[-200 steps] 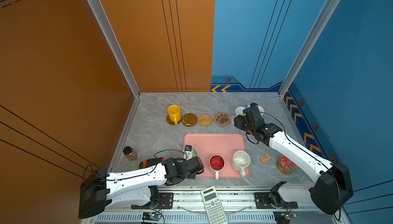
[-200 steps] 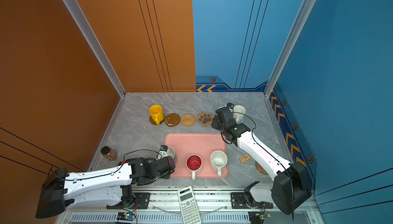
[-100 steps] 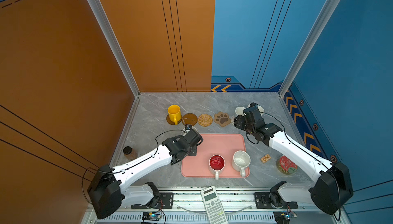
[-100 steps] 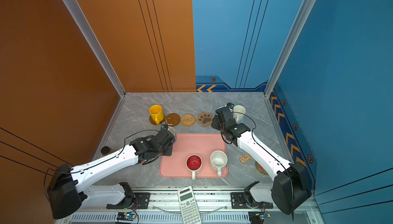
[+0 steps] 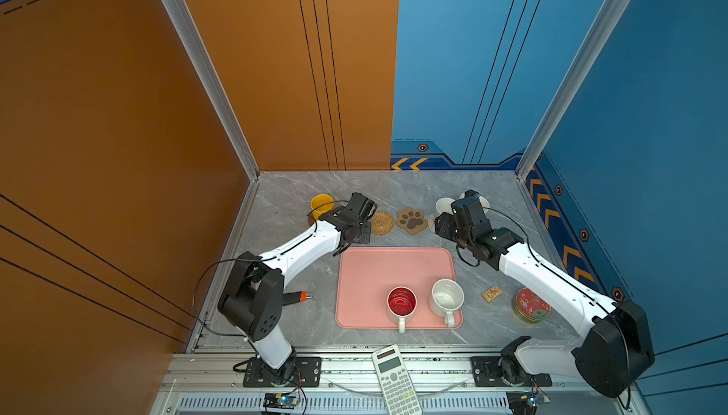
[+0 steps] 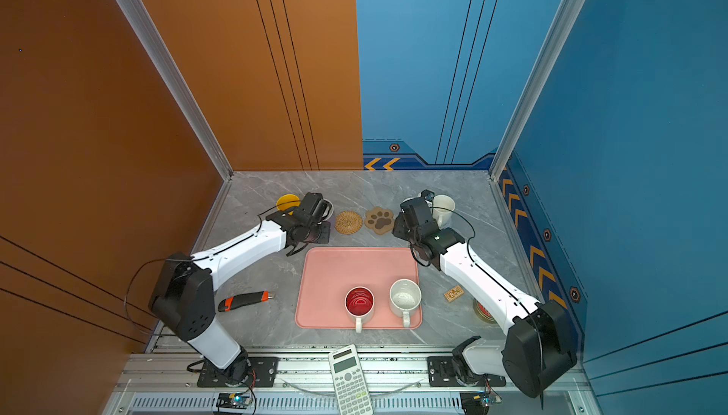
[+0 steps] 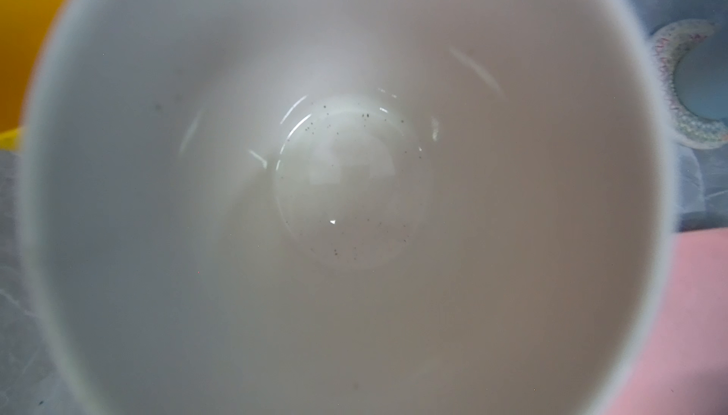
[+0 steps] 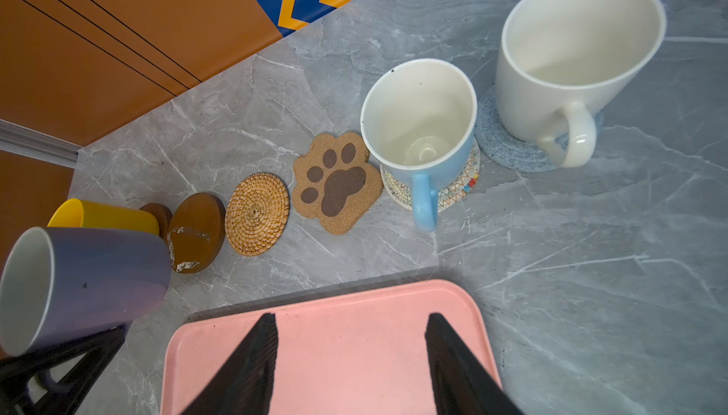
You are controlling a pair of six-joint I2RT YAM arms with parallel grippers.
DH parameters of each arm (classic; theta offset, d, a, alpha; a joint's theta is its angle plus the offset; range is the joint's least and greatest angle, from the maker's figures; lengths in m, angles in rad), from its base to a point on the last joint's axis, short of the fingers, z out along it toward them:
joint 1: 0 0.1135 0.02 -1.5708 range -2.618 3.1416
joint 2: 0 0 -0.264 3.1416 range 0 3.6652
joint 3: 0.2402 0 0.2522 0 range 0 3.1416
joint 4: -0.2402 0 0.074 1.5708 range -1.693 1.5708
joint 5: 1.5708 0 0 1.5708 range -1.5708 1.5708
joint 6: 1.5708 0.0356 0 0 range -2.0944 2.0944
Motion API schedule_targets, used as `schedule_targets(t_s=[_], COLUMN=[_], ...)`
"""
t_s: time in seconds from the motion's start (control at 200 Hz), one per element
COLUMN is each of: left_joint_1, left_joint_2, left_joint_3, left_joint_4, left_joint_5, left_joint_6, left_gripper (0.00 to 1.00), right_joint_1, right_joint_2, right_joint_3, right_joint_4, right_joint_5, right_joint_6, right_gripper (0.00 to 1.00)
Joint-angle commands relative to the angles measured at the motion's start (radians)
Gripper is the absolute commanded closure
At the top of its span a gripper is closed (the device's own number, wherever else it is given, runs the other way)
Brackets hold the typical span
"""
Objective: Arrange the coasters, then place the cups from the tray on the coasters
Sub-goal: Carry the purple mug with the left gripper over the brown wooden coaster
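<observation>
Okay, both top views: left jaws out toward desk's far-left corner, by yellow mug (image 5: 321, 202); red-inside mug (image 5: 402, 301) and speckled mug (image 5: 447, 295) on tray (image 5: 374, 271), near rim. Left wrist: lilac mug (image 7: 346, 180) interior fills frame. Right wrist: left jaws clamp lilac mug's handle, beside dark brown coaster (image 8: 197, 232); right jaws wide, empty, over tray corner.
</observation>
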Motion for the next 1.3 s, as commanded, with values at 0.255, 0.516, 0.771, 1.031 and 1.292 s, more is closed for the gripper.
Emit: schedule_targets(t_s=[0.255,0.516,0.771,1.031,1.292], left_joint_1=[0.07,0.088,0.115,0.119,0.118], left_joint_2=[0.166,0.196,0.195,0.206,0.222], left_joint_3=[0.194,0.197,0.165,0.17,0.162], left_joint_4=[0.031,0.021,0.018,0.019,0.018], left_joint_5=[0.014,-0.001,0.006,0.026,0.043], left_joint_6=[0.041,0.016,0.006,0.005,-0.004], left_gripper=[1.0,1.0,1.0,1.0,1.0], right_joint_1=[-0.022,-0.033,-0.035,-0.036,-0.036], right_joint_2=[-0.024,-0.039,-0.037,-0.034,-0.034], right_joint_3=[0.01,0.0,0.001,0.0,0.001], right_joint_4=[-0.012,-0.014,-0.014,-0.014,-0.014], right_joint_5=[-0.011,-0.015,-0.019,-0.019,-0.019], right_joint_6=[-0.015,-0.014,-0.011,-0.009,-0.009], right_gripper=[0.41,0.41,0.41,0.41,0.41])
